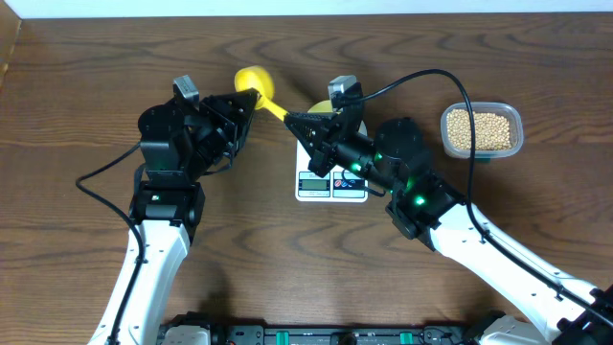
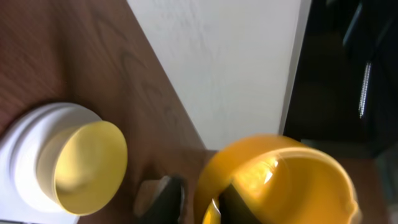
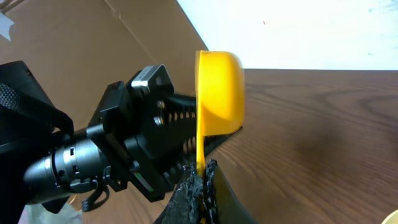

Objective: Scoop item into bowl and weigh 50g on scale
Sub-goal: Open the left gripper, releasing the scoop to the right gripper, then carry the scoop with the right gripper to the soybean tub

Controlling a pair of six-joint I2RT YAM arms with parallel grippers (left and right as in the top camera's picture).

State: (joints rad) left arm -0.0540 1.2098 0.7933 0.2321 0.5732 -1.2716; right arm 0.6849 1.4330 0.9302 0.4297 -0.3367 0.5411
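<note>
Nearest, the scale (image 1: pixel 330 187) carries the bowl (image 2: pixel 87 158), set for weighing; the beans (image 1: pixel 481 129) wait in their tub (image 1: pixel 482 104) to its right; beyond, the right gripper (image 3: pixel 202 174) is clamped tight on the handle of the empty scoop (image 1: pixel 252 79), apparently receiving it from the left gripper (image 1: pixel 251 101), whose jaws are slightly open, though whether they are still moving cannot be told.

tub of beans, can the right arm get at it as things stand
Probably yes: the tub lies on that arm's side, bare table between. But the right pincer is shut on the handle of the scoop, and the left pincer sits at it and may need to let go first.
</note>
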